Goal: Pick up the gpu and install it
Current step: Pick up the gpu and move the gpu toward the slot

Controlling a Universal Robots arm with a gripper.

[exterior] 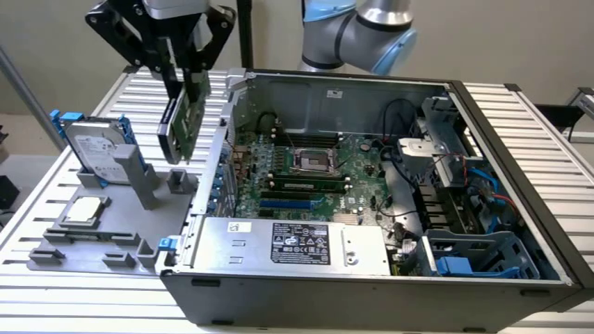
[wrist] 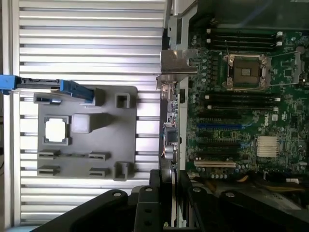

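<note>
1 gpu (exterior: 181, 132), clamped upright in the gripper (exterior: 186, 80), hanging just outside the computer case (exterior: 371, 299) wall; step: carrying toward installation; likely requirement: lining its edge over a slot inside the case.

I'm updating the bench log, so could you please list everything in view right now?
gpu: one, dark face on green board, hanging on edge above the gap between fixture plate and case
hard drive: one, silver with blue rails, upright in the fixture plate
processor chip: one, silver, flat on the fixture plate
fixture plate: one, grey, on the table at the exterior view's left
computer case: one, dark grey, open, on the table
motherboard: one, green, inside the case
power supply: one, silver, at the case's near side
table: one, silvery, slatted
robot arm: one, grey and blue, behind the case
fingers: black, shut on the gpu
</note>
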